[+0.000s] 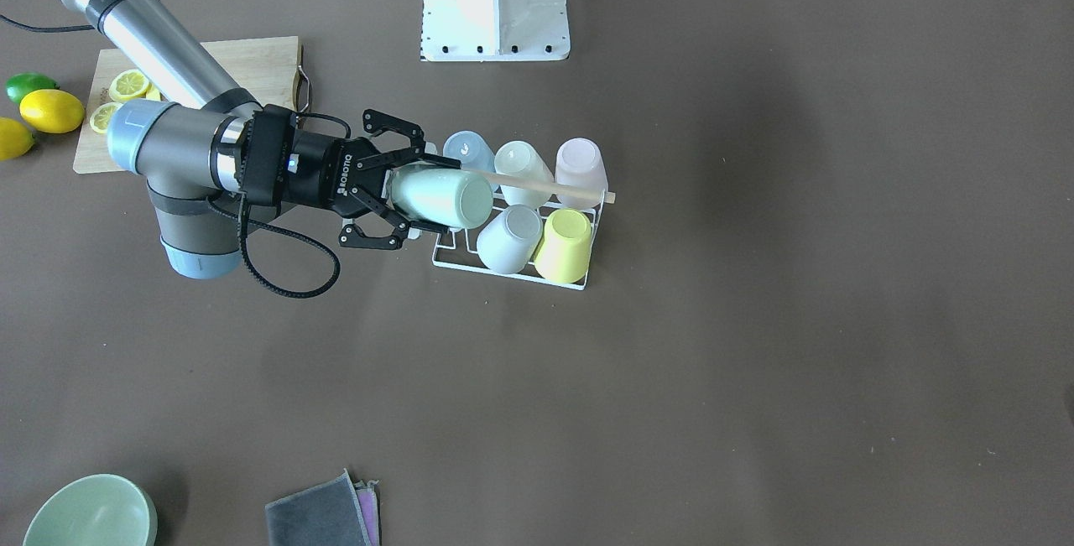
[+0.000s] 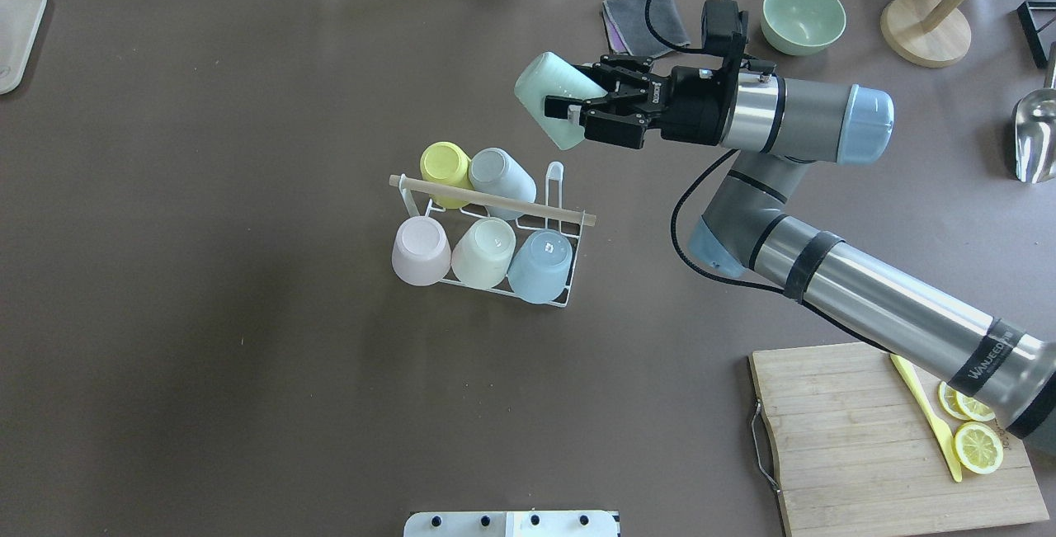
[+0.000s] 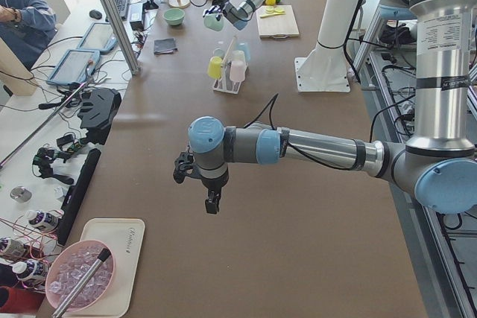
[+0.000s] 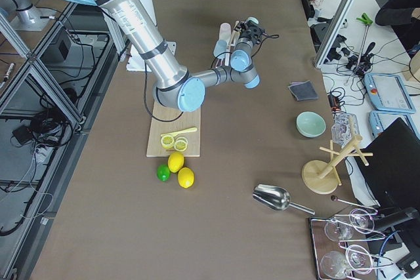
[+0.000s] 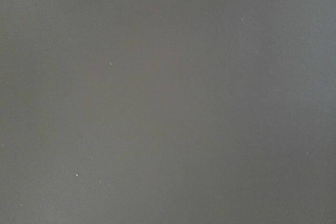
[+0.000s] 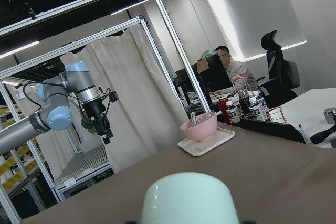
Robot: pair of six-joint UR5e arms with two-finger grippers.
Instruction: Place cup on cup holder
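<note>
**Item: cup** (image 1: 445, 198), pale mint, smooth-walled, tapered.

- Handling (judged): light and rigid, probably plastic or melamine. The glossy wall is likely to slip under a loose grip. It is not thought very fragile, though a drop would make it bounce and roll.
- Hold point (judged): best taken across the side wall at mid-body, so that the mouth is left free for the prong.
- Location: carried on its side in the air above the surface, near the vacant corner of the cup holder (image 2: 495, 201). Its closed base appears to be turned away from the wrist.
- Relation to the pincer: the right pincer (image 2: 577, 108) is clamped on the cup, with one finger on each side of the wall.

**Item: cup holder.** Five other cups (image 2: 540, 266) are already seated upside down on it. One empty prong (image 2: 555, 180) is left at the corner nearest the carried cup. A tilt to mouth-down is judged necessary before lowering.

**Item: left pincer** (image 3: 211, 202). It hangs over bare surface well apart from the holder. Whether it is open or closed cannot be told.
</note>
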